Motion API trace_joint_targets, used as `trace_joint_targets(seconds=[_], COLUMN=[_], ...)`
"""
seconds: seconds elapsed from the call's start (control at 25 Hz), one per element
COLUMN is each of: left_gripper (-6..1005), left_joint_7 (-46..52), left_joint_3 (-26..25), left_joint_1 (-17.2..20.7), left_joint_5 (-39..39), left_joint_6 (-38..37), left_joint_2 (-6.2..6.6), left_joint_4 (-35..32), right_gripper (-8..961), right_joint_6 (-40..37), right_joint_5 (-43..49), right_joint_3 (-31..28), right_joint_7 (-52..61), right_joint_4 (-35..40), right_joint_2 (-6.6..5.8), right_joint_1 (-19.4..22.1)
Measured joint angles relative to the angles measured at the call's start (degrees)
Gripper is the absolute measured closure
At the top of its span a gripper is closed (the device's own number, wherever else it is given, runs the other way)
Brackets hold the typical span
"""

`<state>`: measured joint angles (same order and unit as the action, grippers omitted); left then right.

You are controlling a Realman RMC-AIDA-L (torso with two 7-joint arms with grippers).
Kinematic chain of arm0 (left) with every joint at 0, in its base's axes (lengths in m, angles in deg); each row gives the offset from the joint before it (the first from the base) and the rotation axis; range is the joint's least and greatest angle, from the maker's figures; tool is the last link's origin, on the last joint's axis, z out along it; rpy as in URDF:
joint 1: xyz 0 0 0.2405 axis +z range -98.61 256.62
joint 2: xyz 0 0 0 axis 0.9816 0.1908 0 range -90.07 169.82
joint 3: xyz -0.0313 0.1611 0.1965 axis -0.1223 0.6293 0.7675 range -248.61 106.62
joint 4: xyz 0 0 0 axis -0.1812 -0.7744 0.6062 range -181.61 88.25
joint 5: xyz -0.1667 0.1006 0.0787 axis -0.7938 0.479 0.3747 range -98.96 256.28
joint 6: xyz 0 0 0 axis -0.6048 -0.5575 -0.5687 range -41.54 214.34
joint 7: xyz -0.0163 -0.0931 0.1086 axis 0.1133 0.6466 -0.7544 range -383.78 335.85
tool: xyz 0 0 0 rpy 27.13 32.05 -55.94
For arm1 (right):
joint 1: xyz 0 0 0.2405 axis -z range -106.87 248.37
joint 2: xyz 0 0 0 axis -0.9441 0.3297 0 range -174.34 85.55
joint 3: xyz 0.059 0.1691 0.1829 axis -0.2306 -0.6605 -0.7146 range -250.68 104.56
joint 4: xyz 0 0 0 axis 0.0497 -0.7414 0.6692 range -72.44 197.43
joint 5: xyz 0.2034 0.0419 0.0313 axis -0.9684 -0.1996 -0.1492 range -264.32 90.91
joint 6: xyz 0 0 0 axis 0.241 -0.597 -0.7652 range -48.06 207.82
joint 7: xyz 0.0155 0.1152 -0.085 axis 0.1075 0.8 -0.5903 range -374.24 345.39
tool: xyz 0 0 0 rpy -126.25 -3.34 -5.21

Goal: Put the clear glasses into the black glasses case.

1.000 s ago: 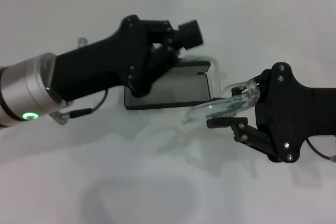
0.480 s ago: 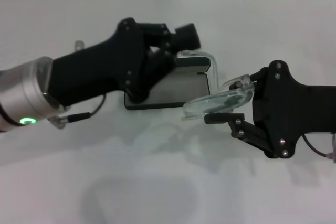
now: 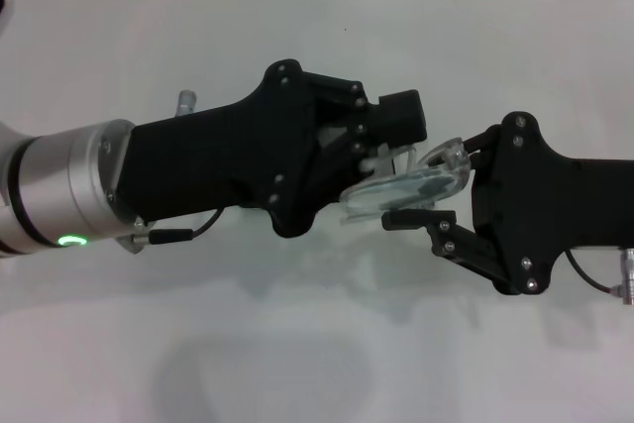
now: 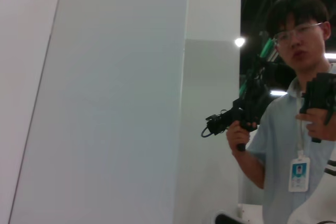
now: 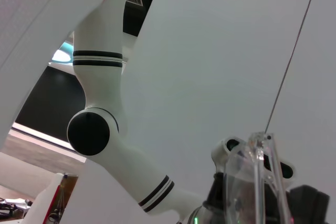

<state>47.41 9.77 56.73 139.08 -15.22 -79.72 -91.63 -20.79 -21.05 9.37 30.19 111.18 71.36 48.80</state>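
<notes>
The clear glasses [image 3: 404, 188] hang above the white table, just right of centre, with my right gripper [image 3: 441, 181] shut on one lens from the right. The right wrist view shows the clear glasses [image 5: 256, 182] from close up. My left gripper [image 3: 384, 136] reaches in from the left, its black body right against the glasses' left end. The black glasses case is hidden beneath that left arm. The left wrist view faces a wall and shows nothing on the table.
The white table [image 3: 297, 344] stretches bare toward the front, with tiled wall at the back. In the left wrist view a person [image 4: 294, 114] stands off to the side holding black hand controllers.
My left arm has swung right and toward the front, now covering the case that showed open before. The right gripper has held the glasses roughly in place.
</notes>
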Motion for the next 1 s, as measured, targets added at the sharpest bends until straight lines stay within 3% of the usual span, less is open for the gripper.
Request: trace_joint_targets(seconds=[0.48, 0.84, 1.0], left_gripper=[971, 971, 971], left_joint_7=[-0.4, 1.0, 3.5], left_joint_3=[-1.3, -17.3, -21.1], left_joint_1=[0.8, 5.4, 8.4], left_joint_5=[-0.4, 4.7, 10.7], left_joint_6=[-0.4, -0.2, -0.3], left_joint_2=[-0.11, 1.2, 2.33], left_joint_4=[0.0, 0.0, -2.1], right_gripper=[838, 836, 836], right_joint_6=[-0.2, 0.6, 4.8], right_joint_5=[0.0, 1.2, 7.5], right_joint_3=[-0.2, -3.3, -9.5], right_joint_7=[0.1, 5.8, 19.5], right_joint_4=[-0.5, 0.7, 7.2], right_joint_2=[-0.02, -0.47, -0.51], right_joint_1=[-0.2, -0.1, -0.5])
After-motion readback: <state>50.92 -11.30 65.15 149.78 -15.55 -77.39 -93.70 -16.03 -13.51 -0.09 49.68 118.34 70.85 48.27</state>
